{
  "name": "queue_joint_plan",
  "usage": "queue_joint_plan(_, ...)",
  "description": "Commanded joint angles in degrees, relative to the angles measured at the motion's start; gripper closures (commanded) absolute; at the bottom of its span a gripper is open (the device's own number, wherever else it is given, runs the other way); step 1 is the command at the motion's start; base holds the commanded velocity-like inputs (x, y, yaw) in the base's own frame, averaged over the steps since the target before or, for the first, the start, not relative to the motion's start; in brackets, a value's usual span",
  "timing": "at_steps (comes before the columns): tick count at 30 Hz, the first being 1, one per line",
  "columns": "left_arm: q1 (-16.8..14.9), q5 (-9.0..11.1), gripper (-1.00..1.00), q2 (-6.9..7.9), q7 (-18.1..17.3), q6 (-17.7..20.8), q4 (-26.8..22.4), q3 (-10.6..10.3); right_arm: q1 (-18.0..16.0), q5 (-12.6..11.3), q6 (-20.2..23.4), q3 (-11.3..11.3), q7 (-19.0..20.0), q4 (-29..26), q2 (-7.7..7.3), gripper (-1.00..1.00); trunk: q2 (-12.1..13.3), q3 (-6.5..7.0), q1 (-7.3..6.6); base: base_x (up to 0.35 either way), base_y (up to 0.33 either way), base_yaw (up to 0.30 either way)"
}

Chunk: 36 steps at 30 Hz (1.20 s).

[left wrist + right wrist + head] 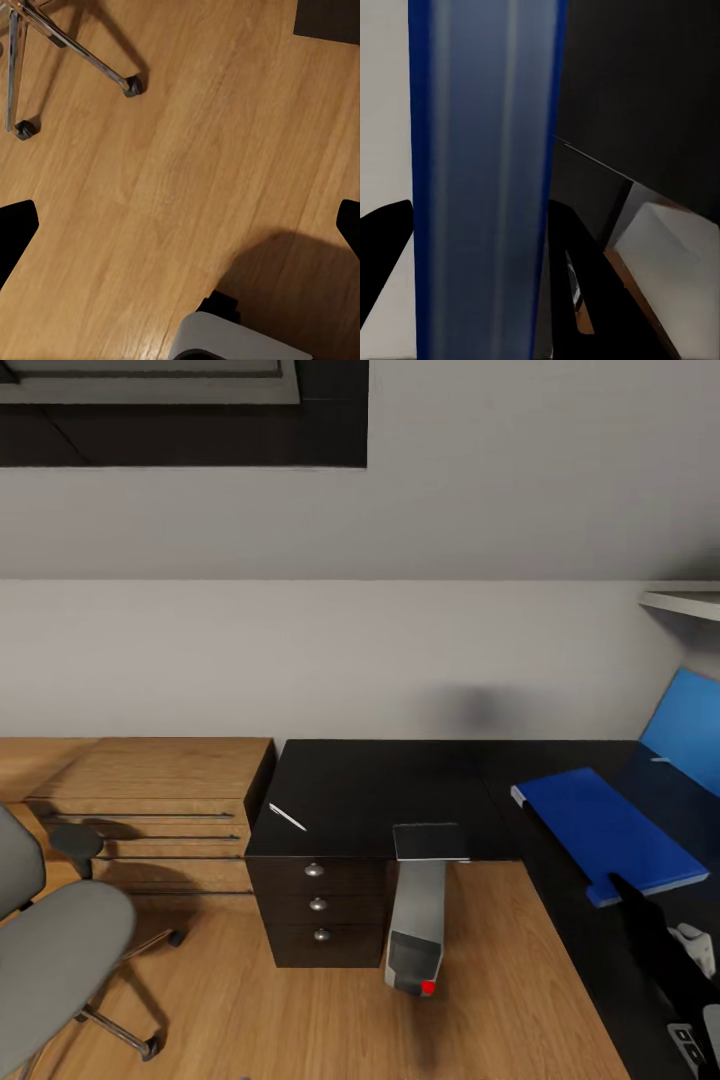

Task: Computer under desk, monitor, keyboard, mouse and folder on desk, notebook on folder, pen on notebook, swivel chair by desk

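The right gripper [480,262] pinches the blue folder [608,828], held over the black desk [400,790]; the left gripper [180,225] hangs spread above the wooden floor [187,150]; the pen [288,817] and notebook [430,841] lie on the desk; the swivel chair [50,950] stands well apart.

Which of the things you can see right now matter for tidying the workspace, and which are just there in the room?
For the job: the blue folder held by the right gripper; the pen and the dark notebook on the black desk; the computer on the floor; the swivel chair.

Just there: the wooden drawer unit; the shelf on the wall.
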Motion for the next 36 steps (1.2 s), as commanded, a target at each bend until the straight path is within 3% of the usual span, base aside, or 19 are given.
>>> queue_joint_plan(1, -0.1, 0.6, -1.00, 0.05, 0.3, -0.4, 0.0, -0.4, -0.1, -0.2, 0.4, -0.1, 0.1, -0.2, 0.08, 1.00, -0.1, -0.07, 0.01, 0.000, 0.000, -0.003)
queue_joint_plan(16, -0.1, 0.6, -1.00, 0.05, 0.3, -0.4, 0.0, -0.4, 0.0, -0.3, 0.7, 0.3, 0.3, -2.5, 1.76, 1.00, -0.1, -0.07, 0.01, 0.000, 0.000, 0.000)
queue_joint_plan(22, -0.1, 0.6, -1.00, 0.05, 0.3, -0.4, 0.1, -0.4, -0.1, -2.5, 0.6, 0.1, 0.4, -2.6, 3.17, 1.00, -0.1, -0.07, 0.01, 0.000, 0.000, 0.000)
queue_joint_plan(25, -0.1, 0.6, -1.00, 0.05, 0.1, -0.4, 0.1, -0.4, 0.0, -2.7, 0.6, 0.0, 0.5, -3.4, 3.13, 1.00, -0.1, -0.07, 0.01, 0.016, 0.003, 0.000)
queue_joint_plan(30, -0.1, 0.6, -1.00, 0.05, 0.1, -0.5, 0.4, -0.4, 0.0, -5.5, 0.7, 0.0, 0.4, -4.3, 3.28, 1.00, -0.1, -0.07, 0.01, 0.265, 0.120, 0.000)
queue_joint_plan(32, -0.1, 0.6, -1.00, 0.05, 0.1, -0.5, 0.4, -0.4, 0.0, -9.3, 0.6, 0.0, 0.3, -4.1, 3.26, 1.00, -0.1, -0.07, 0.01, 0.255, 0.043, 0.000)
queue_joint_plan(36, -0.1, 0.6, -1.00, 0.05, 0.1, -0.5, 0.4, -0.4, 0.2, -11.4, 0.8, 0.0, 0.3, -4.8, 3.82, 1.00, -0.1, -0.07, 0.01, 0.234, 0.008, 0.000)
